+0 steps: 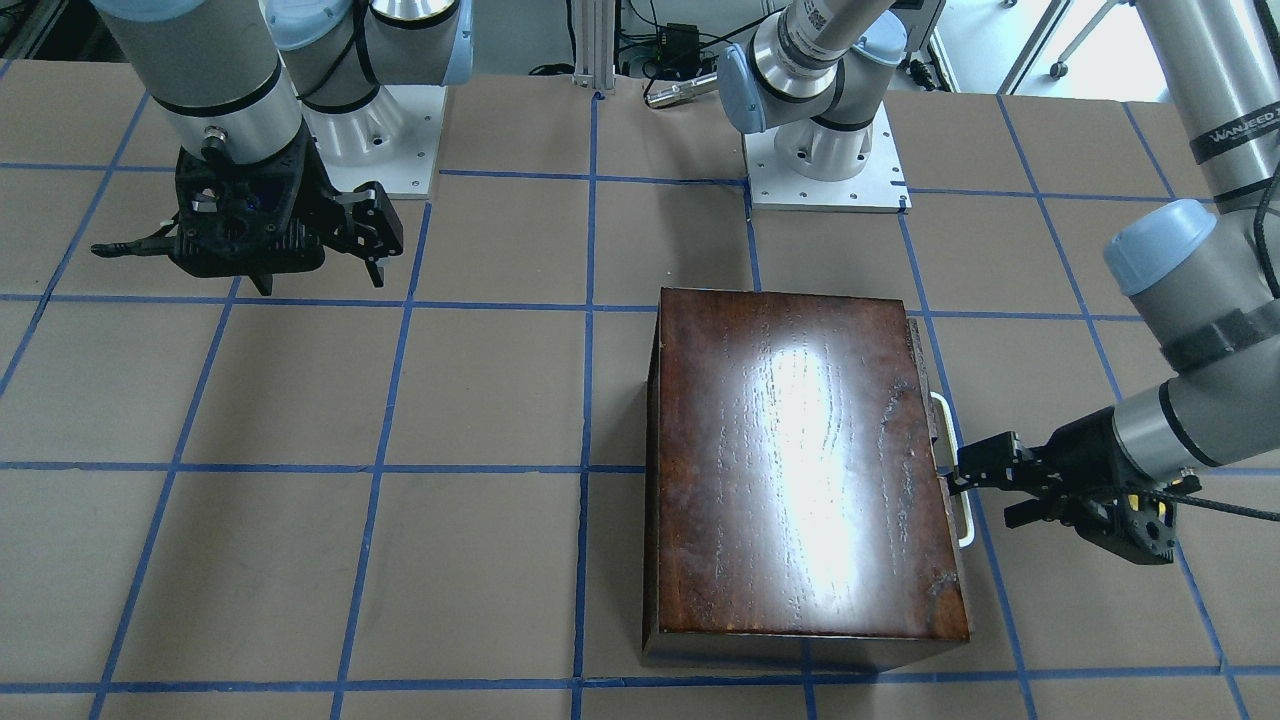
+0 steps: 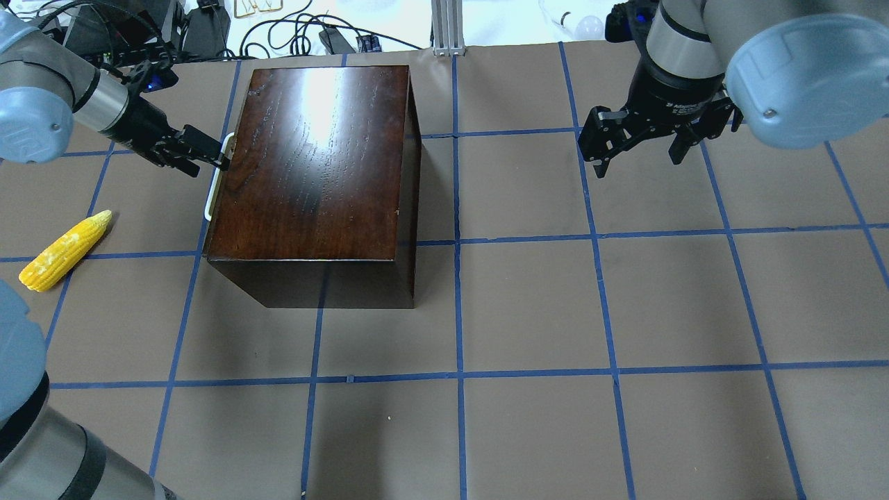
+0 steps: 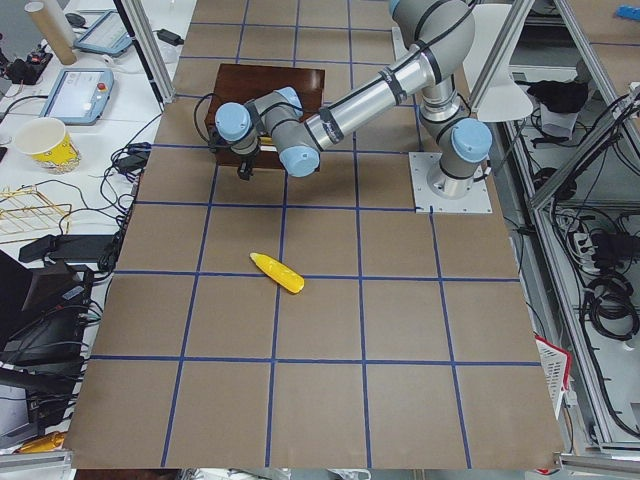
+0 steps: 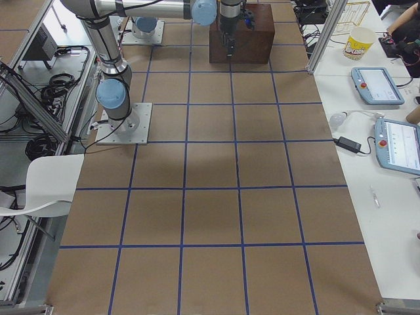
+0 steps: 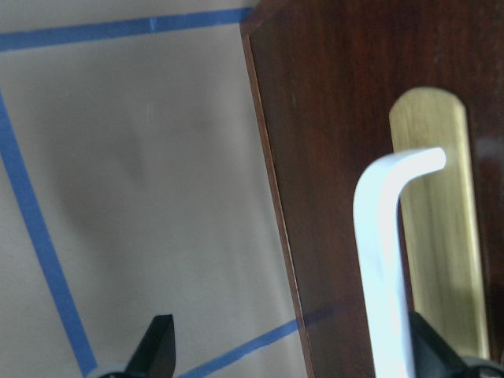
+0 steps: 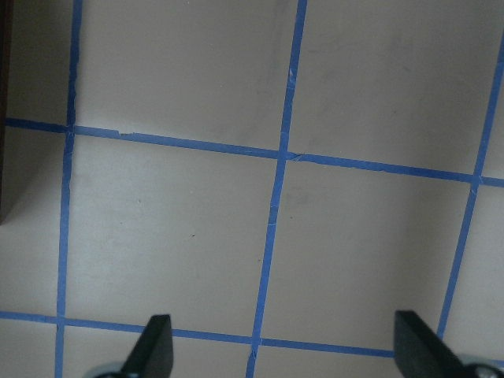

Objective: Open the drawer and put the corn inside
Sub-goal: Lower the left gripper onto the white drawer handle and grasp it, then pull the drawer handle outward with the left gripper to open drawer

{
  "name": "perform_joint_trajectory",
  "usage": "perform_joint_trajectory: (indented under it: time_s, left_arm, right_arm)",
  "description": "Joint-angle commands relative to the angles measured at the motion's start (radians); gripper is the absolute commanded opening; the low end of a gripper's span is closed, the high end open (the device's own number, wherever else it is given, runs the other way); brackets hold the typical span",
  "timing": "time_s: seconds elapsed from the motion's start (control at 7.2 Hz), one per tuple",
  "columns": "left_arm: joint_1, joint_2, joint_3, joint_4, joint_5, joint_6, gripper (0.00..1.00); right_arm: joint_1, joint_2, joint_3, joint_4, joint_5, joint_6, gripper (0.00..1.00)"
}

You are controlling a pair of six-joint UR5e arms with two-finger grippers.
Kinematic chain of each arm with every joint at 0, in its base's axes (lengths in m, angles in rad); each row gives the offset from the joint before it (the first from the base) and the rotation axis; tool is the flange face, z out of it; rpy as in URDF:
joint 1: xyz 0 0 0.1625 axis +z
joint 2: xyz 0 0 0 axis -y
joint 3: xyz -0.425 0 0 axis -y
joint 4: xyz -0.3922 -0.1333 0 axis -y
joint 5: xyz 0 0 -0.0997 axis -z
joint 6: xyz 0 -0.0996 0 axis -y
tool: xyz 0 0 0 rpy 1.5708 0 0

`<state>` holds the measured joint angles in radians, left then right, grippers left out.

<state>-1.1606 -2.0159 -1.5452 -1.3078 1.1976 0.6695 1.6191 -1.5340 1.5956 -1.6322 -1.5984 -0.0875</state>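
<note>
The glossy dark-brown wooden box (image 2: 312, 160) stands on the table, also seen in the front view (image 1: 800, 460). The drawer is slightly open; its dark front panel (image 5: 331, 197) carries the white curved handle (image 2: 215, 177) (image 5: 382, 260). My left gripper (image 2: 208, 156) (image 1: 965, 482) is open at the handle, with the handle's upper end between its fingers (image 5: 161, 342). The yellow corn (image 2: 66, 250) (image 3: 277, 272) lies on the table, apart from the box on the handle side. My right gripper (image 2: 635, 156) (image 6: 287, 346) is open and empty, hovering over bare table.
The table is brown with a blue tape grid. The two arm bases (image 1: 825, 150) (image 1: 390, 140) are bolted at the robot's edge. A side bench with a popcorn cup (image 3: 45, 145) and tablets runs past the table's far edge.
</note>
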Motion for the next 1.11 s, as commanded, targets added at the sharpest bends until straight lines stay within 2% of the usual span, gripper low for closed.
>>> perform_joint_trajectory:
  time_s: [0.0,0.69,0.97]
  left_arm:
    - [0.013,0.0,0.001,0.002,0.003,-0.001,1.0]
    - [0.021,0.003,0.007,0.005,0.01,-0.004,1.0]
    - [0.021,0.002,0.01,0.005,0.04,-0.002,1.0]
  right_arm:
    - [0.002,0.0,0.0,0.0,0.0,0.0,1.0]
    - [-0.001,0.0,0.0,0.0,0.0,0.0,1.0]
    - [0.002,0.0,0.0,0.0,0.0,0.0,1.0]
